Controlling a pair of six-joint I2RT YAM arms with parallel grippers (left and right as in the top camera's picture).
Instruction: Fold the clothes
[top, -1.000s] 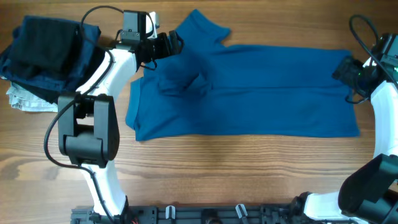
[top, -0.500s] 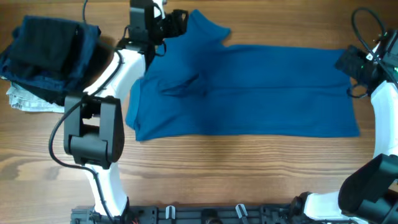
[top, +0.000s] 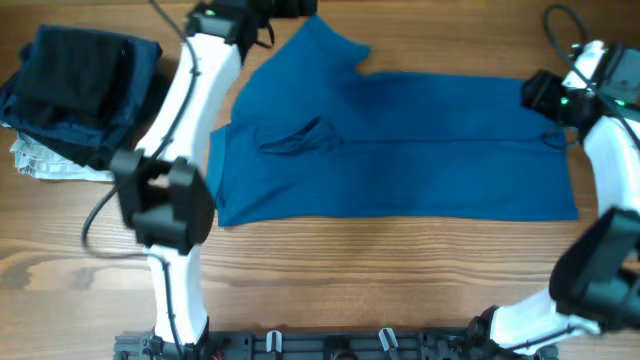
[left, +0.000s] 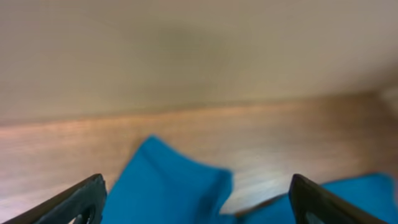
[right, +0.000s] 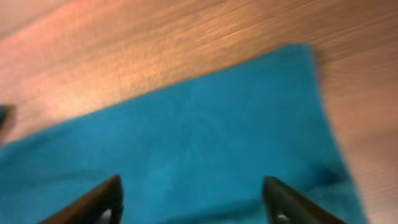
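T-shirt (top: 400, 140) flat on table. Left gripper (left: 199, 198) wide open, empty, above far-left sleeve; right gripper (right: 191, 202) parted, empty, above far-right hem. Best: lower both together, pinch far edge, draw evenly toward near side.

The mid-blue T-shirt (top: 400, 145) lies flat on the wooden tabletop (top: 350, 270), spread out long from left to right, roughly a rectangle with straight near and right edges. One short sleeve (top: 325, 40) juts toward the far edge at its left end. A small raised crease (top: 295, 138) puckers the fabric left of centre.
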